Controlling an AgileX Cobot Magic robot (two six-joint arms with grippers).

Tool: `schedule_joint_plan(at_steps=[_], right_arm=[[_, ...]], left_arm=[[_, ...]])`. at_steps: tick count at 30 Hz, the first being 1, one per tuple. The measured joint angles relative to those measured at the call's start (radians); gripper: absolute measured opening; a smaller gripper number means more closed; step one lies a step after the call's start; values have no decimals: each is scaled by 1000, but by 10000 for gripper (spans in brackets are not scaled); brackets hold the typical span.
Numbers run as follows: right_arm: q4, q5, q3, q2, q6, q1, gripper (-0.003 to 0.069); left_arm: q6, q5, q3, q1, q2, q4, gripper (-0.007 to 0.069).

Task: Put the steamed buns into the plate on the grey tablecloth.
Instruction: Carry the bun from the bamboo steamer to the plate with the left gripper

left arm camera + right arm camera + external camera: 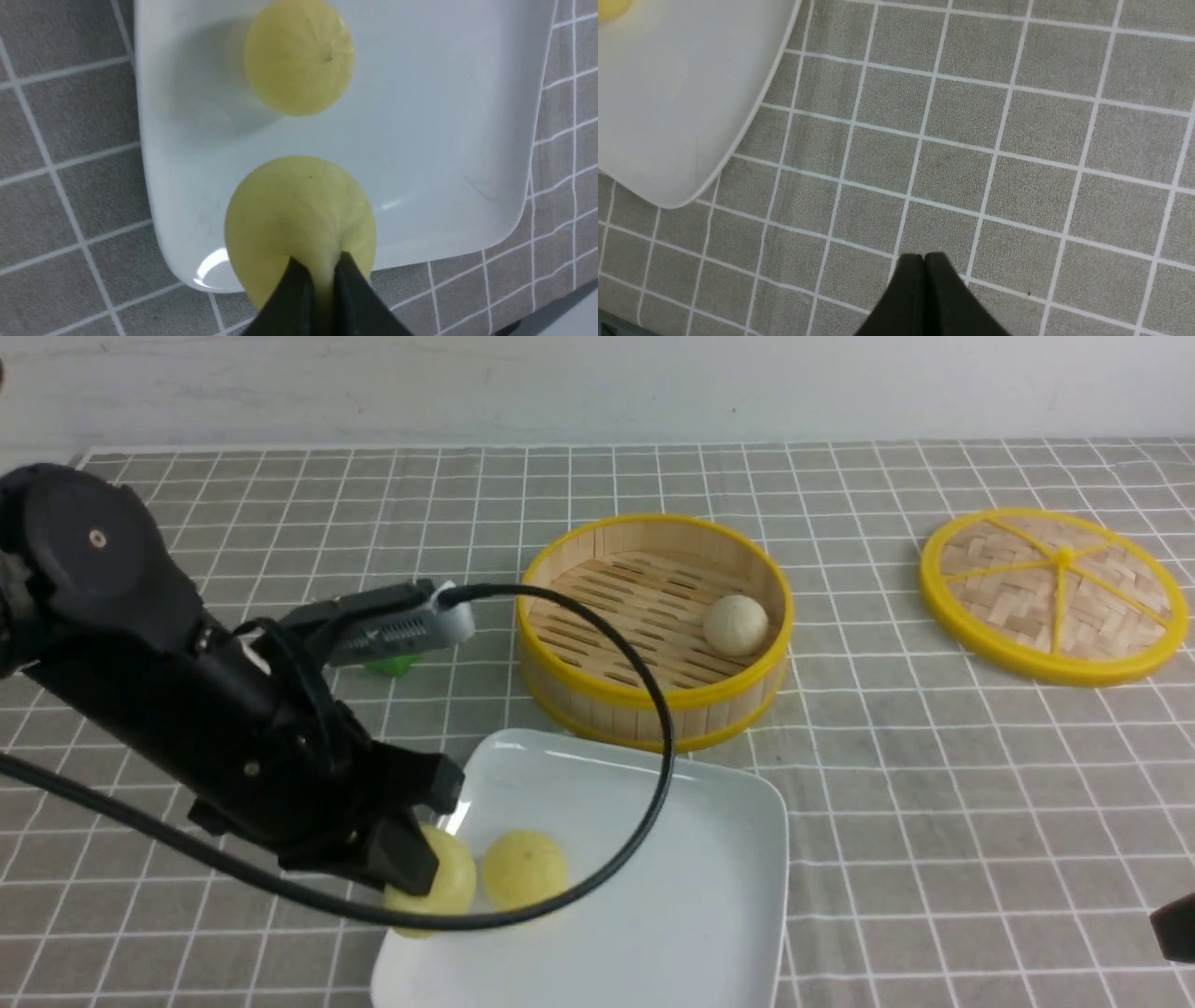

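My left gripper (420,863) is shut on a pale yellow steamed bun (450,885) at the near left corner of the white square plate (653,933). In the left wrist view the gripper (322,268) pinches this bun (299,210) over the plate's rim (444,116). A second pale yellow bun (525,868) lies in the plate beside it and also shows in the left wrist view (299,56). The off-white bun (736,623) lies in the bamboo basket (653,695). My right gripper (923,256) is shut and empty over the grey tablecloth (1017,140), right of the plate (668,93).
The round woven lid (1055,593) lies flat at the far right. A green cube (392,665) sits left of the basket, partly hidden behind my left arm. The left arm's cable loops over the plate. The grey tablecloth (934,803) covers the table.
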Motion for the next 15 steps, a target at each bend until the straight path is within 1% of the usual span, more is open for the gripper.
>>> schedule_joint_plan(at_steps=[2,4,8,9,10,12,15], right_arm=[[0,-1,0,0,0,0,-10],[1,-4,0,0,-1,0,-8],[1,-7,0,0,-2,0,-5],[1,-7,0,0,-2,0,-5],[1,-7,0,0,-2,0,-3],[1,-7,0,0,-3,0,0],[4,-7,0,0,-3,0,0]], left_arm=[[2,-14,11,-32,0,5,24],[2,-33,13,-119,0,20,24],[2,-117,14,-245,0,69,24],[1,-122,14,-249,0,76,24],[-7,-163,14,-283,0,97,24],[-21,-194,14,-310,4,117,24],[-40,-198,14,-323,30,122,29]])
